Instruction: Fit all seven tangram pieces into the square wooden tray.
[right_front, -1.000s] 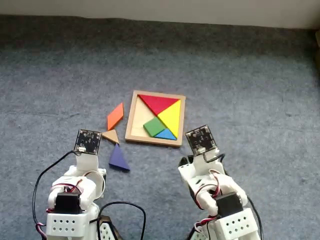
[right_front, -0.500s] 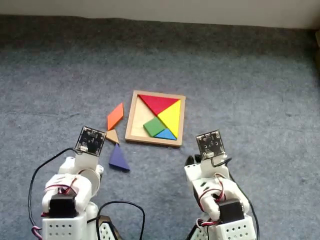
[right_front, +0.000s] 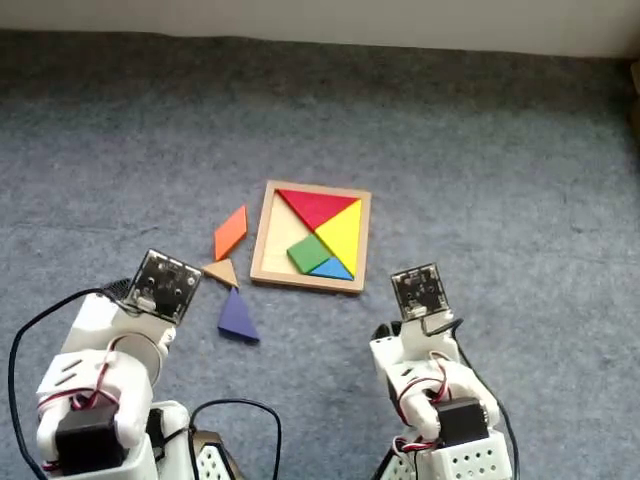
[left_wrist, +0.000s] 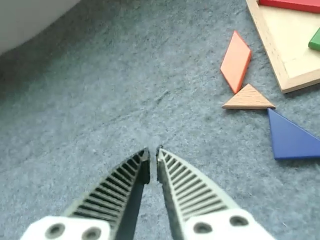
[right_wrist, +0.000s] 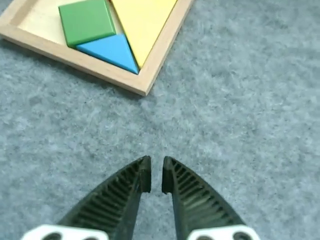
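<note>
Four of the seven pieces are sitting in the square wooden tray (right_front: 272, 240), which lies around the middle of the grey-blue carpeted surface (right_front: 480, 200). The red triangle (right_front: 315, 205) runs along the far edge and the yellow triangle (right_front: 345, 235) fills the right side. The green square (right_front: 307, 253) sits near the middle, with the light blue triangle (right_front: 332, 268) tucked against the near edge right beside it. The left part of the tray is bare wood.

The other three pieces are loose on the surface, left of the tray. The orange parallelogram (right_front: 230, 232) lies just beside the tray's left edge. The tan triangle (right_front: 222, 272) is by the near-left corner, and the dark blue triangle (right_front: 237, 318) is a bit nearer still. All three sit tip to tip, really close, though I can't say if they actually touch.

The left claw (left_wrist: 153, 155) has its jaws pressed almost together on nothing, over bare carpet left of the loose pieces. The right claw (right_wrist: 156, 172) is also squeezed to a narrow slit and empty, over the carpet just on the near side of the tray's near-right corner.
</note>
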